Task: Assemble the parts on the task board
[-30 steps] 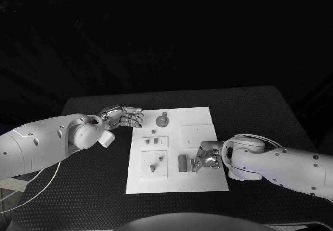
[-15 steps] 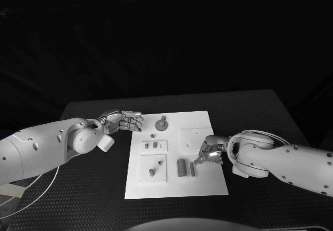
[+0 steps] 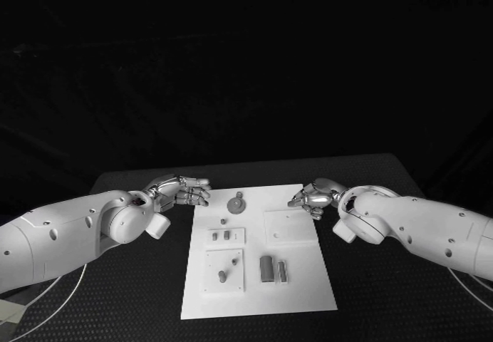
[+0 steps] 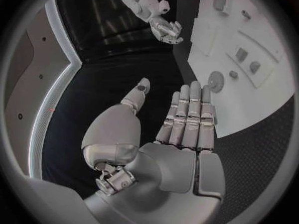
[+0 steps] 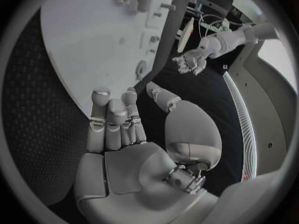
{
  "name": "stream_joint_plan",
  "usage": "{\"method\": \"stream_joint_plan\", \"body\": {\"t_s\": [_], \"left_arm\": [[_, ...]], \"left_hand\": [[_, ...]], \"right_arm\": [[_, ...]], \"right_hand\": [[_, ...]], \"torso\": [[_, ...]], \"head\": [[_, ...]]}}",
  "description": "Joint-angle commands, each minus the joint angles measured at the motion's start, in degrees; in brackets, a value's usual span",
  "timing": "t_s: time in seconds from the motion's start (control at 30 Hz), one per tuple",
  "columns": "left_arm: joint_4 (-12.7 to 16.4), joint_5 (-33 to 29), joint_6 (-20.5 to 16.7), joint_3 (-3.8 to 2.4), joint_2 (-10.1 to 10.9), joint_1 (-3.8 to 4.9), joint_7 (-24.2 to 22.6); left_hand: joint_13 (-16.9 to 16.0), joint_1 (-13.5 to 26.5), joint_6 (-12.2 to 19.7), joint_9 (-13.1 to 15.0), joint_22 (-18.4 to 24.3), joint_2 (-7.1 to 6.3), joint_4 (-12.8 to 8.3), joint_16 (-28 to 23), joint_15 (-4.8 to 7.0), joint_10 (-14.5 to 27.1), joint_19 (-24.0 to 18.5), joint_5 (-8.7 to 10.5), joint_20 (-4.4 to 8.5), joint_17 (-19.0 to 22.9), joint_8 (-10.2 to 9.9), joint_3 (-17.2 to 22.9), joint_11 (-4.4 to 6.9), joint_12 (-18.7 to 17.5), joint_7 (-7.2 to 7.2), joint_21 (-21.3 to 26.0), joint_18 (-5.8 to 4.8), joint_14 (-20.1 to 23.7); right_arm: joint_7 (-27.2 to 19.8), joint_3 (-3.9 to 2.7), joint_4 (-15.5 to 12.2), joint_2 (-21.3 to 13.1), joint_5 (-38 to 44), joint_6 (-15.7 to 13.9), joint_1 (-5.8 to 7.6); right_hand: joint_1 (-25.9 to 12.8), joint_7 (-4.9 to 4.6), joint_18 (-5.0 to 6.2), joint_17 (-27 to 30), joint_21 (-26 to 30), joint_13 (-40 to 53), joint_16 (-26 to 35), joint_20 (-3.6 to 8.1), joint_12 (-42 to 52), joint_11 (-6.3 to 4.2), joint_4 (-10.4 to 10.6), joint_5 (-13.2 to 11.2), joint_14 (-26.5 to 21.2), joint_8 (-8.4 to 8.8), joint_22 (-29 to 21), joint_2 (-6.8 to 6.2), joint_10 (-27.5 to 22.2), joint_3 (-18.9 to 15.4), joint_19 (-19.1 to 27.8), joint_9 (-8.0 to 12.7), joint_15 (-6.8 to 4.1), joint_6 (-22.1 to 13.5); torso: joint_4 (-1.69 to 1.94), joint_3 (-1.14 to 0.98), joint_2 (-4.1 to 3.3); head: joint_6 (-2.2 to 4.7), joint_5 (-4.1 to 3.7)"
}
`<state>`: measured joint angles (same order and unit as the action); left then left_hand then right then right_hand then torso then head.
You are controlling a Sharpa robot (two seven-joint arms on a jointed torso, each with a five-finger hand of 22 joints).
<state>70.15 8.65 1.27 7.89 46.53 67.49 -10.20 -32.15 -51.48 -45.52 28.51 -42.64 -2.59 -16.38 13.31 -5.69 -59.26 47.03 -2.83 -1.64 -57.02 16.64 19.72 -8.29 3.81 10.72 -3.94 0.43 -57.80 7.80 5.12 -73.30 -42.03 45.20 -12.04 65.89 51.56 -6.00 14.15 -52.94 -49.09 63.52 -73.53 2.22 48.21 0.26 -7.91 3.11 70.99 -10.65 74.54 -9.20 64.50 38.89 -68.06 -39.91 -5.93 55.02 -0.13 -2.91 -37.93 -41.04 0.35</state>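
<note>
Both hands look empty: left hand (image 3: 181, 190) fingers lie straight and together, right hand (image 3: 313, 197) fingers loosely curled, each parked off a far corner of the task board (image 3: 308, 288). Most parts (image 3: 272, 268) sit in place on the board, so little seems left.

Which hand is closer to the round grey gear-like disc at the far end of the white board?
Left. The left hand sits just beside the round grey gear-like disc, off the board's edge; the right hand is farther, across the white board.
</note>
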Motion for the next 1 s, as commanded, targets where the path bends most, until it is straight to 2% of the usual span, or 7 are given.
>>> {"method": "stream_joint_plan", "body": {"t_s": [0.03, 0.53, 0.83, 0.87, 0.9, 0.93, 1.0], "left_arm": [[-1.27, -0.23, -4.28, -0.09, -1.26, 1.0, -3.59], [-9.37, -1.54, -7.08, -0.22, -5.83, 1.74, -4.92], [-11.49, -1.54, -7.32, -0.27, -7.69, 1.72, -6.02], [-11.19, -1.06, -6.6, -0.18, -7.26, 1.65, -4.18], [-11.08, -1.09, -6.73, -0.21, -7.24, 1.62, -4.23], [-10.9, -1.13, -6.96, -0.25, -7.21, 1.57, -4.32], [-10.25, -1.29, -7.78, -0.42, -7.1, 1.38, -4.64]], "left_hand": [[2.13, -1.04, 0.07, -0.09, 0.57, 0.44, 0.12, -2.08, -0.76, 3.0, -2.26, -0.01, -1.02, 1.55, 0.23, 0.92, -0.77, -0.26, -0.54, 0.34, -0.43, 2.33], [13.72, -0.57, 7.47, -1.32, 3.15, -0.31, 0.4, -9.71, -3.63, 16.89, -10.5, 0.04, -4.55, 11.32, -2.71, 3.38, 0.51, -0.29, -2.77, 0.43, -0.43, 18.93], [16.64, -0.14, 10.77, -1.09, 4.39, -0.88, 0.77, -9.51, -3.96, 19.95, -12.76, -0.01, -5.42, 13.92, -3.44, 3.73, 1.06, -0.14, -3.85, 0.11, -0.43, 21.34], [32.15, 51.48, 45.52, -28.51, 42.64, 2.59, 16.38, -13.31, 5.69, 59.26, -47.03, 2.83, 1.64, 57.02, -16.64, -19.72, 8.29, -3.81, -10.72, 3.94, -0.43, 57.8], [32.15, 51.48, 45.52, -28.51, 42.64, 2.59, 16.38, -13.31, 5.69, 59.26, -47.03, 2.83, 1.64, 57.02, -16.64, -19.72, 8.29, -3.81, -10.72, 3.94, -0.43, 57.8], [32.15, 51.48, 45.52, -28.51, 42.64, 2.59, 16.38, -13.31, 5.69, 59.26, -47.03, 2.83, 1.64, 57.02, -16.64, -19.72, 8.29, -3.81, -10.72, 3.94, -0.43, 57.8], [32.15, 51.48, 45.52, -28.51, 42.64, 2.59, 16.38, -13.31, 5.69, 59.26, -47.03, 2.83, 1.64, 57.02, -16.64, -19.72, 8.29, -3.81, -10.72, 3.94, -0.43, 57.8]], "right_arm": [[-15.58, -1.13, 6.46, 2.89, -17.42, -3.04, 0.03], [-24.72, -5.71, 18.7, 10.2, -26.09, 0.53, -0.63], [-25.09, -6.08, 19.63, 10.12, -25.91, 1.06, -0.83], [-22.98, -6.05, 19.65, 10.21, -25.09, -0.79, -0.73], [-23.04, -6.05, 19.52, 10.16, -25.16, -0.9, -0.75], [-23.13, -6.04, 19.29, 10.08, -25.29, -1.1, -0.78], [-23.46, -6.02, 18.47, 9.79, -25.74, -1.81, -0.89]], "right_hand": [[0.81, -1.11, 0.49, 1.44, 2.78, -2.11, 3.46, -0.89, -3.17, 0.54, -2.55, -0.2, -3.11, 0.01, -0.96, 2.49, -3.18, -0.33, 3.66, -0.3, 0.52, -0.59], [-2.08, -4.54, -7.01, 21.27, 29.05, -33.09, 42.46, -11.2, -33.38, 8.77, -7.74, -0.14, -31.33, 3.03, -13.42, 6.9, -14.1, -0.13, 34.91, 1.98, 15.42, -9.17], [-1.79, -5.02, -7.89, 27.09, 33.64, -43.49, 49.92, -12.69, -39.21, 9.37, -7.76, -0.12, -31.94, 2.73, -15.04, 7.42, -12.46, -5.85, 39.47, 3.78, 16.26, -11.22], [-51.56, 6.0, -14.15, 52.94, 49.09, -63.52, 73.53, -2.22, -48.21, -0.26, 7.91, -3.11, -70.99, 10.65, -32.84, 9.2, -64.5, -38.89, 68.06, 39.91, 5.93, -55.02], [-51.56, 6.0, -14.15, 52.94, 49.09, -63.52, 73.53, -2.22, -48.21, -0.26, 7.91, -3.11, -70.99, 10.65, -33.87, 9.2, -64.5, -38.89, 68.06, 39.91, 5.93, -55.02], [-51.56, 6.0, -14.15, 52.94, 49.09, -63.52, 73.53, -2.22, -48.21, -0.26, 7.91, -3.11, -70.99, 10.65, -74.54, 9.2, -64.5, -38.89, 68.06, 39.91, 5.93, -55.02], [-51.56, 6.0, -14.15, 52.94, 49.09, -63.52, 73.53, -2.22, -48.21, -0.26, 7.91, -3.11, -70.99, 10.65, -74.54, 9.2, -64.5, -38.89, 68.06, 39.91, 5.93, -55.02]], "torso": [[-0.27, 0.36, 1.4], [-0.64, 0.16, 3.56], [-0.51, -0.33, 3.92], [-0.57, -0.14, 3.7], [-0.56, -0.08, 3.77], [-0.53, 0.04, 3.88], [-0.44, 0.45, 4.29]], "head": [[2.14, -0.11], [7.96, 0.39], [9.35, 0.57], [8.94, 0.68], [8.89, 0.65], [8.8, 0.62], [8.5, 0.48]]}}
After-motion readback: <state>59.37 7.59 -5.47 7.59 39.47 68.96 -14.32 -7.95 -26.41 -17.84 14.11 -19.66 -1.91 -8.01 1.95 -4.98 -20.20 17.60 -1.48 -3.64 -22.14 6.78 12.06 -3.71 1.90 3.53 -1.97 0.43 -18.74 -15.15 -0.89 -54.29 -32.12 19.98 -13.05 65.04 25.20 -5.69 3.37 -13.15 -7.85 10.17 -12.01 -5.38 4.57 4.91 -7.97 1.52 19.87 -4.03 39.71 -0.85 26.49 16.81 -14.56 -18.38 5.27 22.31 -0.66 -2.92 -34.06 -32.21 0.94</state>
